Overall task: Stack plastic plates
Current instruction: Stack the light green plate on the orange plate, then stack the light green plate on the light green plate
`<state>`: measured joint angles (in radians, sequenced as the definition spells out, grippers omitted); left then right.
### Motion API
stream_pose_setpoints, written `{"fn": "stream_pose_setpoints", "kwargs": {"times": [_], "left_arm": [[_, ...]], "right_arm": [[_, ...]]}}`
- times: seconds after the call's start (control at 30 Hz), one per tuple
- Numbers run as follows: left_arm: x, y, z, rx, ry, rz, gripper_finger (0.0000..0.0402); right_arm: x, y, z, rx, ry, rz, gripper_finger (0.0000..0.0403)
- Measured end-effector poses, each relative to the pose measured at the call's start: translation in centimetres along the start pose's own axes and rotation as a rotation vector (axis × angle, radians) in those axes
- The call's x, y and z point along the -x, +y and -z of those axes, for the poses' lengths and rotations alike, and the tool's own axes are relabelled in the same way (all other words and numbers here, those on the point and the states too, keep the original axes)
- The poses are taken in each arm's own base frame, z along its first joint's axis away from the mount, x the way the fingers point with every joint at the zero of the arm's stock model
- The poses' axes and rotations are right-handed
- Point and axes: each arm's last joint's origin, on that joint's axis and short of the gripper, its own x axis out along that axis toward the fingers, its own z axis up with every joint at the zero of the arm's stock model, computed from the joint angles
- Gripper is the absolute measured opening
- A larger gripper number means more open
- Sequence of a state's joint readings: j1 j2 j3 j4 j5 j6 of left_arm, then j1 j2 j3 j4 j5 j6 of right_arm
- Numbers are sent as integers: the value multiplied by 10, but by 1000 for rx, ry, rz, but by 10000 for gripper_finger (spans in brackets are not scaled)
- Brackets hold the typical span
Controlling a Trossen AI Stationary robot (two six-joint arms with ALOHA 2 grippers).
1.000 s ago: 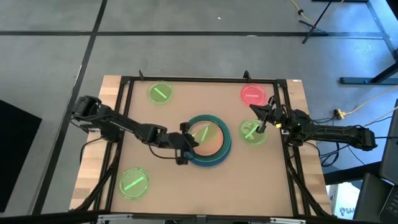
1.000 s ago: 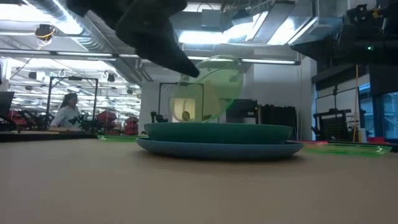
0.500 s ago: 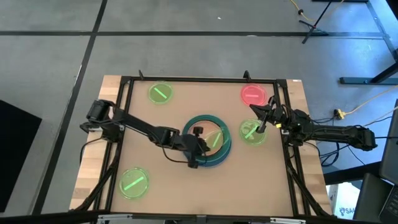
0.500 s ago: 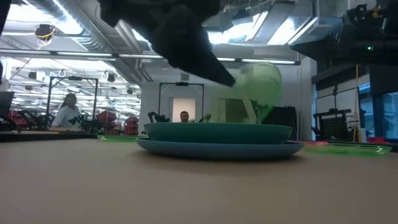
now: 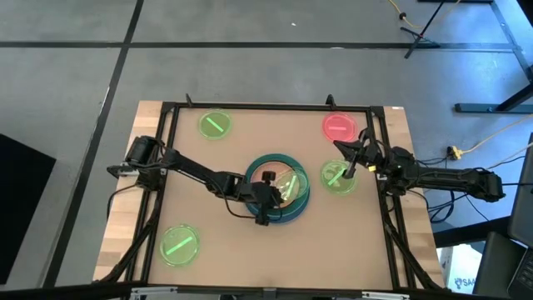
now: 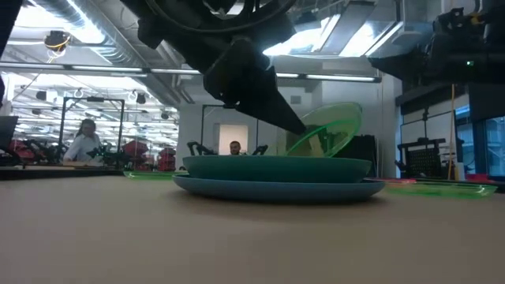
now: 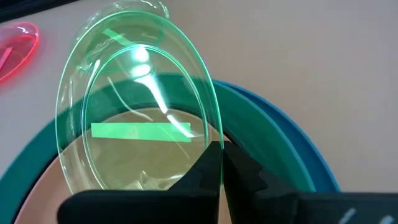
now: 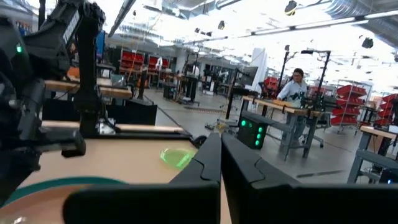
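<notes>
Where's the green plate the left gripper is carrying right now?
In the high view, the small green plate is tilted at table centre over the teal-and-blue plate stack, pinched in the left gripper.

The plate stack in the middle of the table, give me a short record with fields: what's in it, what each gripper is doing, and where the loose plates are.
stack: teal plate on blue plate, peach plate inside
left gripper: shut on green plate, tilted over the stack
right gripper: shut, above another green plate right of the stack
loose plates: green far-left, green near-left, pink-red plate far-right
</notes>
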<state>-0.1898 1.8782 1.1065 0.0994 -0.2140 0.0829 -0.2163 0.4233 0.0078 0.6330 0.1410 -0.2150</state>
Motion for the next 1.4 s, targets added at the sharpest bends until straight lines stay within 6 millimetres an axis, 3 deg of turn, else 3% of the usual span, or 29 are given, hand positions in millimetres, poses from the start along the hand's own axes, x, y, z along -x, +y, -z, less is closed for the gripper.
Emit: {"fn": "stream_pose_setpoints", "kwargs": {"times": [0.23,0.53,0.8,1.0,1.4], "left_arm": [[0,0,3,14,34,-8,4],[11,0,14,11,197,-73,6],[16,3,22,112,289,-72,82],[37,2,4,247,252,-12,123],[68,-39,3,435,310,26,126]], "right_arm": [[0,2,7,-59,66,-21,3],[1,6,10,-149,100,-148,3],[0,5,5,-149,44,-131,3],[1,6,7,-148,68,-144,3],[1,6,9,-150,83,-163,3]]}}
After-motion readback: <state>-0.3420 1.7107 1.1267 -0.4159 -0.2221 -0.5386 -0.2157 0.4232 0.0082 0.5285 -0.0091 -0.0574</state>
